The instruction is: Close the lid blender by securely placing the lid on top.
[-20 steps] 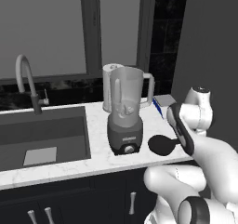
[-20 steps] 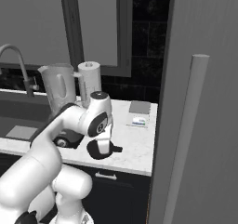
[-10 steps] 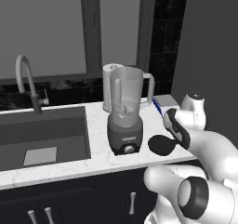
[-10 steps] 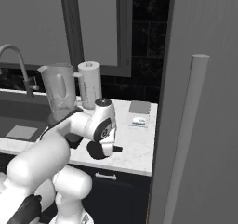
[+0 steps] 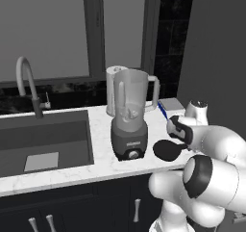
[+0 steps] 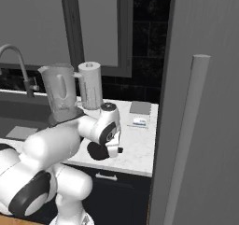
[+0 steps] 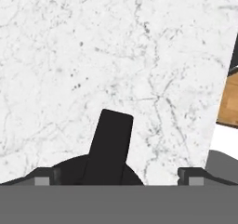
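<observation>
Hand view — gripper (image 7: 116, 183) wide apart, now lower over the lid (image 7: 109, 160) — blender (image 5: 129, 122) unmoved.

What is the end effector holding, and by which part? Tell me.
Nothing is held. The end effector is open, poised over the lid, which lies flat on the counter beside the blender.

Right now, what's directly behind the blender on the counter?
A white cylinder stands upright just behind the blender, by the window. From the left base view the jar covers most of it, so only its top shows; its foot is visible in the right base view.
</observation>
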You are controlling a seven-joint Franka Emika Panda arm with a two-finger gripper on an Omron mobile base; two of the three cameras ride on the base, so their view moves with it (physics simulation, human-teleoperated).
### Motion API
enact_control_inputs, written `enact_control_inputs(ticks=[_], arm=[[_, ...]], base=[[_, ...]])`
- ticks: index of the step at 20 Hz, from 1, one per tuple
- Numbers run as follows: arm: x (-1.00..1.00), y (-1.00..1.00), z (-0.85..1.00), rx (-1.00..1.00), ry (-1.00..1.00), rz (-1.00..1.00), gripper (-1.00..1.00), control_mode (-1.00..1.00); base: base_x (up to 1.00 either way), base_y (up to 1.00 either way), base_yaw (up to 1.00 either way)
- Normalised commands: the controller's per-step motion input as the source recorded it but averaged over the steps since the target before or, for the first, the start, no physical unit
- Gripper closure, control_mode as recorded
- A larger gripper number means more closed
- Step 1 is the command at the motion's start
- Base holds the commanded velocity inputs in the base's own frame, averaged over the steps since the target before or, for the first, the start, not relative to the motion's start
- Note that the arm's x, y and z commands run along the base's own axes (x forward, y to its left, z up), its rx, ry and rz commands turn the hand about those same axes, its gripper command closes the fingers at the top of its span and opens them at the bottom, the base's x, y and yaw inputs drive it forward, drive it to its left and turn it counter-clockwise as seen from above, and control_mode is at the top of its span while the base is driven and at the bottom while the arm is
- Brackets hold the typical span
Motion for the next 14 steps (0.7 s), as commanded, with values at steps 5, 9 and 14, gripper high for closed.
enact_control_inputs(ticks=[5, 9, 14], arm=[[0.18, -0.09, -0.30, 0.00, 0.00, 0.00, -1.00, -1.00], [0.17, -0.01, -0.28, 0.00, 0.00, 0.00, -1.00, -1.00], [0.15, 0.00, -0.24, 0.00, 0.00, 0.00, -1.00, -1.00]], base=[[0.00, 0.00, 0.00], [0.00, 0.00, 0.00], [0.00, 0.00, 0.00]])
